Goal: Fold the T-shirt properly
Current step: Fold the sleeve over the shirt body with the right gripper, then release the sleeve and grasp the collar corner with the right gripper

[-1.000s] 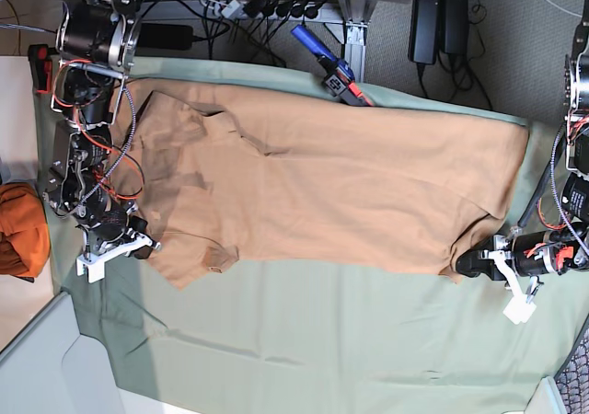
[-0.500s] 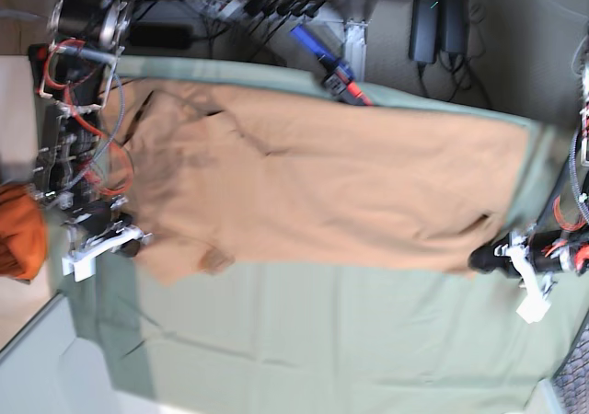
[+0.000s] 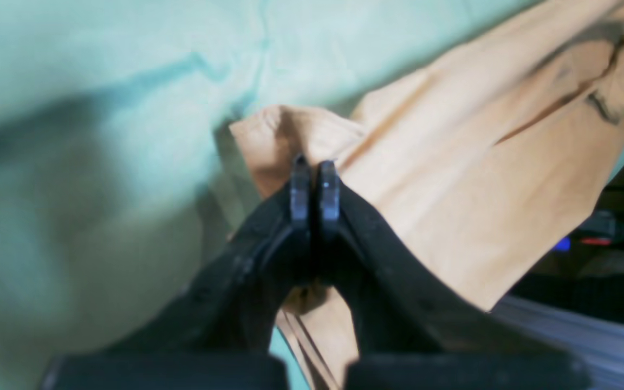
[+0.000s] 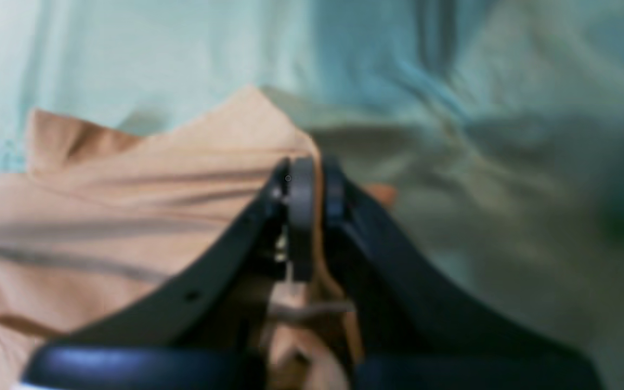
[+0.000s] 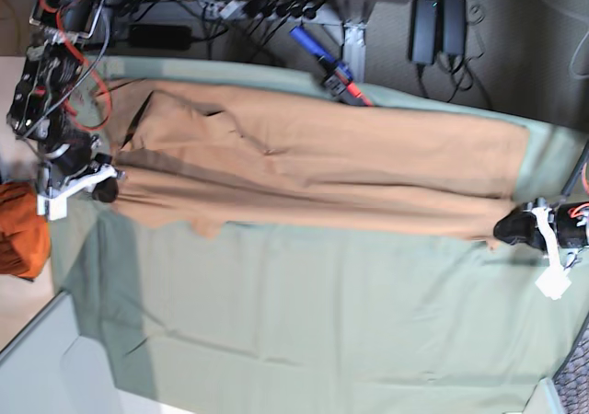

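Observation:
The tan T-shirt [image 5: 313, 170] stretches lengthwise across the pale green sheet [image 5: 322, 322], pulled taut between my two grippers. My left gripper [image 5: 504, 229], on the right of the base view, is shut on the shirt's near right corner. In the left wrist view, that gripper [image 3: 314, 169] pinches a tan fold of the T-shirt [image 3: 453, 179]. My right gripper [image 5: 108, 190], on the left of the base view, is shut on the near left edge. In the right wrist view, tan T-shirt cloth [image 4: 128, 216] runs between the closed fingers of the gripper [image 4: 312, 168].
A brighter orange cloth bundle [image 5: 18, 230] sits off the sheet's left edge. Behind the sheet lie a blue-handled tool [image 5: 317, 55], black power adapters [image 5: 437, 23] and cables [image 5: 248, 5]. A pale bin edge [image 5: 37, 359] shows at the bottom left.
Both arms have drawn apart and up-view with the shirt's near edge. The right arm has moved toward the far left. The shirt is now narrower and tauter.

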You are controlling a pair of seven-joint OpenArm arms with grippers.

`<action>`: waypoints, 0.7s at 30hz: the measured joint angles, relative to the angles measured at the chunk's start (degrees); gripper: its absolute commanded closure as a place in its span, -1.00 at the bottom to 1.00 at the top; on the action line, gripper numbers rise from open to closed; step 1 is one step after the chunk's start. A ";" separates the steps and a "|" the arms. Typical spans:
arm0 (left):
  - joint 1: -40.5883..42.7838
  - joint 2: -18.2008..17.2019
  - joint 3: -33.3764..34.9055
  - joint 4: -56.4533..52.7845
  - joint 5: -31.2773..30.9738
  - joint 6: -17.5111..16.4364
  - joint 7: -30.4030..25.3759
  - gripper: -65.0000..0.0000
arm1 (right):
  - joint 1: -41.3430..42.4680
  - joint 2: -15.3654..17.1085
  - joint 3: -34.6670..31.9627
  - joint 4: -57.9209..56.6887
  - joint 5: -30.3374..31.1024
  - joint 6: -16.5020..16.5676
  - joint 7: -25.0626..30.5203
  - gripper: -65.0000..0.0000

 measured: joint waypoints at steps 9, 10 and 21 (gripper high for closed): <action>1.84 0.04 0.00 0.00 -0.20 0.00 -0.09 1.00 | -4.13 -0.37 1.68 0.13 0.63 0.02 0.11 0.88; 1.81 0.15 0.00 0.00 -0.20 0.00 -0.09 1.00 | -4.13 -0.35 1.68 0.13 0.61 0.02 0.07 0.44; 1.73 0.31 0.00 0.00 0.04 0.00 -0.26 1.00 | -4.26 -1.36 5.64 2.91 1.49 0.02 -1.79 -0.37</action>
